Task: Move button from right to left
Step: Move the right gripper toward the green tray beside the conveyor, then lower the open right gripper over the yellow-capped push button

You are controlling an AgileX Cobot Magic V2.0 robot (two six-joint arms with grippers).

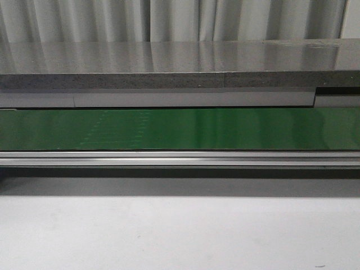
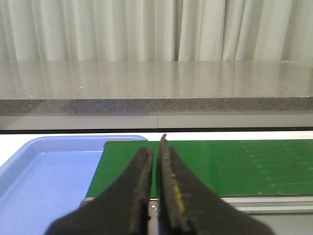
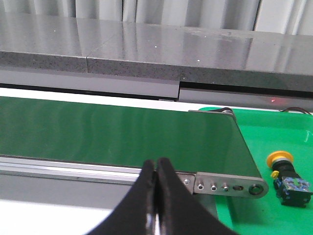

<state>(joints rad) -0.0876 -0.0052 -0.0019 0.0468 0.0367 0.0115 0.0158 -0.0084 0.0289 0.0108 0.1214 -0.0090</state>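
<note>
Both claws are pinched closed with nothing in them — right claw (image 3: 156,169) and left claw (image 2: 155,156) just hang over the green belt (image 3: 117,134). The button (image 3: 287,177) sits untouched on the green tray (image 3: 274,132), right of the belt; blue tray (image 2: 44,181) on the left is where I'd guess it goes. Basically nothing's done yet.

Green belt (image 1: 180,129), blue tray (image 2: 44,171), orange-yellow-capped button (image 3: 287,175)

Button (image 3: 287,177) on tray (image 3: 283,132) just beside conveyor belt (image 3: 122,134)
</note>
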